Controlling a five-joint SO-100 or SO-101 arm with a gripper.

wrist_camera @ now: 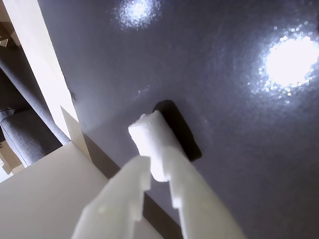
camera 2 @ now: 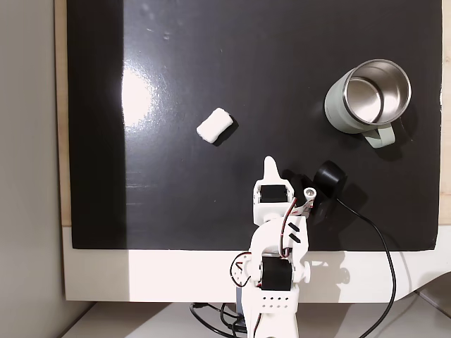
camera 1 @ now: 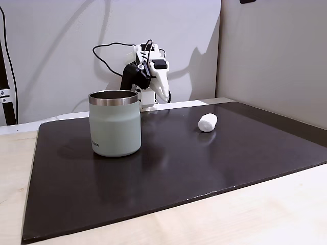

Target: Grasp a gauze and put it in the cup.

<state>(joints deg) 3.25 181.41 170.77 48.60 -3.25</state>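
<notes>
Gauze (camera 2: 214, 126) lies loose on the black mat (camera 2: 176, 204), well apart from the upright cup (camera 2: 356, 113). Pincer (camera 2: 270, 166) hangs above the mat, holding nothing, its fingers nearly together.

a black mat (camera 2: 176, 204) carries the gauze (camera 2: 214, 126) and cup (camera 2: 350, 111).

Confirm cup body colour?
Pale sage green, steel rim: the cup, clearest in a fixed view.

Soft white cloth gauze (camera 2: 215, 126) lies on a glossy dark mat (camera 2: 176, 197); the cup (camera 2: 369, 95) has a bare steel rim.
</notes>
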